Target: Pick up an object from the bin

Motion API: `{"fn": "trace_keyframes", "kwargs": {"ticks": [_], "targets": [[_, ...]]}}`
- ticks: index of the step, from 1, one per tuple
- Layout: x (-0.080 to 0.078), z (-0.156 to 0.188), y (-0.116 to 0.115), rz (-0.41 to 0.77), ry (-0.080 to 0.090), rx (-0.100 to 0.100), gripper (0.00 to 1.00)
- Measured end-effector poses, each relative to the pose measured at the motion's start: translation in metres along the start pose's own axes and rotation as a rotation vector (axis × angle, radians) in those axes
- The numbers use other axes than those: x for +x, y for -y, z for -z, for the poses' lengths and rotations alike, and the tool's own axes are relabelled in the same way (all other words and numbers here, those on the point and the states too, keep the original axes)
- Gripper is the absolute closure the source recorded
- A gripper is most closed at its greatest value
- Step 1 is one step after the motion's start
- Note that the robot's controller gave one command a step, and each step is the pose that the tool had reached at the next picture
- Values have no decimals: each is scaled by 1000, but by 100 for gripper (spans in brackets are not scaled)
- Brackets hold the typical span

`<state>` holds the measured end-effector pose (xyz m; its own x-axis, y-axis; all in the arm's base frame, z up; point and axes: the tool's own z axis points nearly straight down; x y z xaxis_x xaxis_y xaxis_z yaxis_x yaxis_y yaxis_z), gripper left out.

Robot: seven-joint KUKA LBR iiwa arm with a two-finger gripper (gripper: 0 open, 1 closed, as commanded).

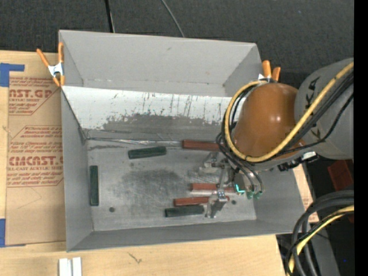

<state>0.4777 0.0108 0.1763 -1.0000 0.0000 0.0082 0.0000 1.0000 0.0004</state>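
Grey metal bin (80, 154) of scattered bars. The orange wrist cover (264, 119) hides one reddish bar's (198, 145) end. The claw (216, 203) sits beside another reddish bar (187, 200); its opening is unclear.

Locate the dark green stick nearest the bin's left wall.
Camera view: the dark green stick lies along the bin's left wall, alone, down-left of a second green stick and far from the hand at lower right.

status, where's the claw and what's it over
Claw low in bin, right side. Tip by right end of red-brown stick. Second red-brown stick and dark green stick flank it closely.
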Motion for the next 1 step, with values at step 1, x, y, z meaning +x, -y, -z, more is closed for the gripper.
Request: {"fn": "trace_keyframes", "kwargs": {"ticks": [1], "targets": [[-2, 4, 0, 0, 8, 0, 0]]}}
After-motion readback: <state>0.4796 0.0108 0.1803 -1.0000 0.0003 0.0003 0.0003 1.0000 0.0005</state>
